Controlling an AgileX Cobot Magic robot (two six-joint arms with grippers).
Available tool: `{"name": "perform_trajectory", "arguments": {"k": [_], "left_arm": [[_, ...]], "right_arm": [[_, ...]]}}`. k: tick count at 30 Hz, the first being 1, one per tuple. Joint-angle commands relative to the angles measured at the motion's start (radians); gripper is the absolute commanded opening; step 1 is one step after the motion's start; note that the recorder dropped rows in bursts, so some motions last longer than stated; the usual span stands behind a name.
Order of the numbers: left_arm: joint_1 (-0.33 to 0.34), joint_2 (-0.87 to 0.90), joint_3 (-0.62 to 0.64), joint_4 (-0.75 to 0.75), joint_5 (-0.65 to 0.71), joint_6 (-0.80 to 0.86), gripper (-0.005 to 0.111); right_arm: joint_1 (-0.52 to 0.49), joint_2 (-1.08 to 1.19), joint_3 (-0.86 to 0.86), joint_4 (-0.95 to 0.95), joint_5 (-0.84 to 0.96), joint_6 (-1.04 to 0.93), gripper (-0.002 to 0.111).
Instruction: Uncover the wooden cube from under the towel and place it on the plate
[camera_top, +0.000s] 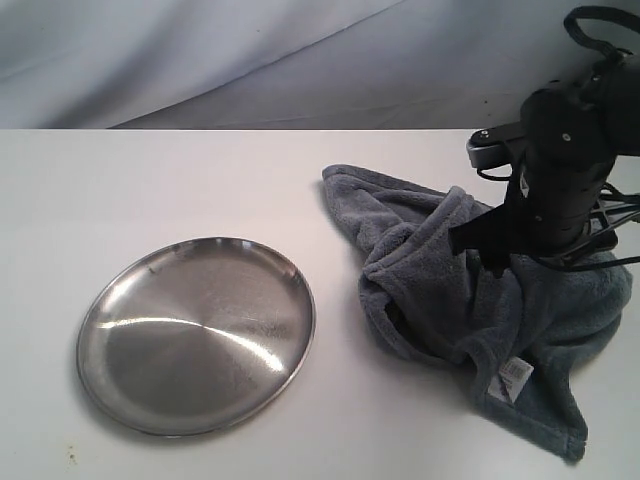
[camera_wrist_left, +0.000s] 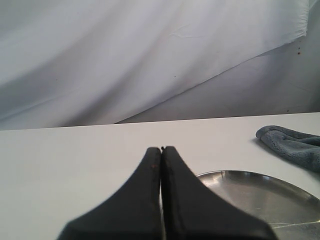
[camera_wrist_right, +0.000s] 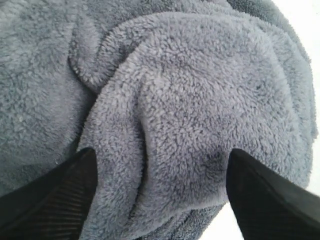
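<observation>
The blue-grey towel lies bunched in a mound at the right of the white table, its white care label near the front. The wooden cube is hidden; nothing pale shows under the cloth. My right gripper is down on the mound. In the right wrist view it is open, its fingers wide apart astride a thick fold of towel. The steel plate sits at front left with nothing on it. My left gripper is shut on nothing, hovering beside the plate; a towel corner shows beyond.
A white cloth backdrop hangs behind the table. Bare table top stretches behind and left of the plate. The right arm's black body and cables stand over the towel's right part.
</observation>
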Motion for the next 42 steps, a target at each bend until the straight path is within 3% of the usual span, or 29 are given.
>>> {"name": "perform_trajectory", "arguments": {"k": [1, 5, 19, 32, 42], "left_arm": [[-0.005, -0.004, 0.004, -0.002, -0.002, -0.003, 0.0], [-0.005, -0.004, 0.004, -0.002, -0.002, -0.003, 0.0], [-0.005, -0.004, 0.004, -0.002, -0.002, -0.003, 0.0], [-0.005, -0.004, 0.004, -0.002, -0.002, -0.003, 0.0], [-0.005, -0.004, 0.004, -0.002, -0.002, -0.003, 0.0]], "right_arm": [[-0.008, 0.029, -0.007, -0.025, -0.006, -0.007, 0.066], [-0.008, 0.039, -0.007, -0.03, -0.006, 0.003, 0.059], [-0.008, 0.039, -0.007, -0.039, -0.004, 0.02, 0.0], [0.001, 0.022, -0.007, -0.027, 0.004, 0.013, 0.0], [0.001, -0.137, -0.007, 0.017, -0.017, -0.039, 0.0]]}}
